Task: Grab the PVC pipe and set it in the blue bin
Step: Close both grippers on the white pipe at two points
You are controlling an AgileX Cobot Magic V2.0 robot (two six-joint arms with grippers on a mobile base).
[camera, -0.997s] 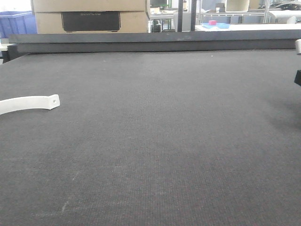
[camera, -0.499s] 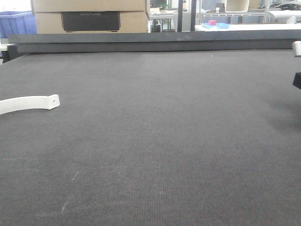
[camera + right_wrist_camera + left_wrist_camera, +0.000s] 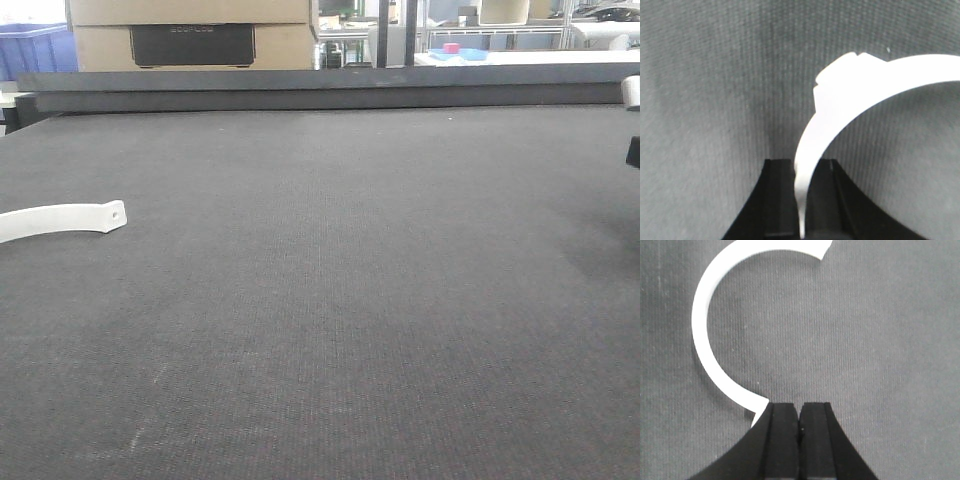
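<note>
Right wrist-mounted: right pincer (image 3: 801, 170) pinches thin-edged PVC pipe (image 3: 850, 95) over mat (image 3: 705, 100).

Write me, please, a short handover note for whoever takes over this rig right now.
Left end effector: shut on nothing, just behind one end of a white C-shaped PVC pipe section lying flat on the dark grey mat.
Right end effector: shut on a second white curved PVC pipe section, held edge-on between its fingers.
Blue plastic bin: beyond the table's far left corner in the front view; its contents are not visible.
Done: one section grasped.
Left: carry it to the bin and release it, then pick up the section on the mat.
</note>
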